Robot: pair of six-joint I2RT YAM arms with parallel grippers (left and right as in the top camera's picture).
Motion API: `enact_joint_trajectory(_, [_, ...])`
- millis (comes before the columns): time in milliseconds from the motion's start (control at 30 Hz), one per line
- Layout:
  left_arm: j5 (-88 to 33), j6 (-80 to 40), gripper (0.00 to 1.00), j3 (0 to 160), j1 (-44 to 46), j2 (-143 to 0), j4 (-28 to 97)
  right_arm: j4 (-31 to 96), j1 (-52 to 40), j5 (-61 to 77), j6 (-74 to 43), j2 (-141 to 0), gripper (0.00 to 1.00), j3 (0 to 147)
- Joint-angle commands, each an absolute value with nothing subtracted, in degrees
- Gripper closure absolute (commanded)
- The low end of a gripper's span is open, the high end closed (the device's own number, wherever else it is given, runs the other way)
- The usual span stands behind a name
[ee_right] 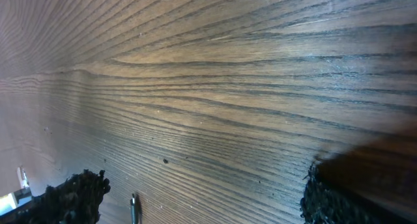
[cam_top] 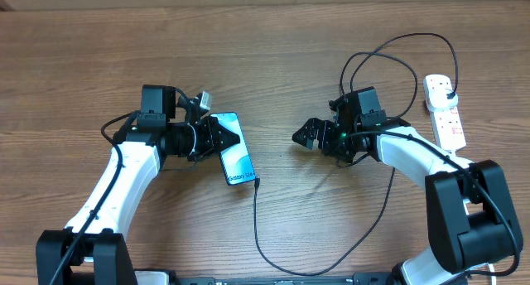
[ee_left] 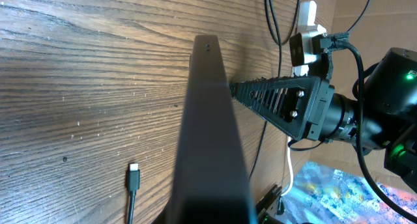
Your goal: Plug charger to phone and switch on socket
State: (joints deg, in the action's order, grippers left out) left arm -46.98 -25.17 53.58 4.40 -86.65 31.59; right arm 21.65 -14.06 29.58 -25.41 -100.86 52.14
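The phone (cam_top: 235, 149) lies slanted left of centre, teal screen up, with the "Galaxy" text at its near end. My left gripper (cam_top: 212, 140) is shut on the phone's left edge. In the left wrist view the phone (ee_left: 210, 126) is a dark edge-on bar. The charger's connector tip (cam_top: 257, 182) lies on the table just off the phone's near end, apart from it, and also shows in the left wrist view (ee_left: 133, 174). The black cable loops round to its plug (cam_top: 448, 91) in the white socket strip (cam_top: 445, 118). My right gripper (cam_top: 308, 135) is open and empty, right of the phone.
The charger cable (cam_top: 258, 235) runs toward the front edge and back up under my right arm, with loops (cam_top: 389, 57) at the back right. The socket strip's white cord (cam_top: 460, 156) passes near my right arm. The right wrist view shows bare wood (ee_right: 215, 107).
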Motion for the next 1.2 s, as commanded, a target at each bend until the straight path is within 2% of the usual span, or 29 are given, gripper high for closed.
enact_joint_trajectory(0, [-49.67,-25.34,0.96,53.23,4.25,-85.91,31.48,22.65,-13.85,25.52,-25.21,-101.91,0.00,50.96])
enact_joint_trajectory(1167, [-50.94,-25.34,0.96,53.23,4.25,-85.91,31.48,22.41,-13.85,25.54,-25.21,-101.91,0.00,50.96])
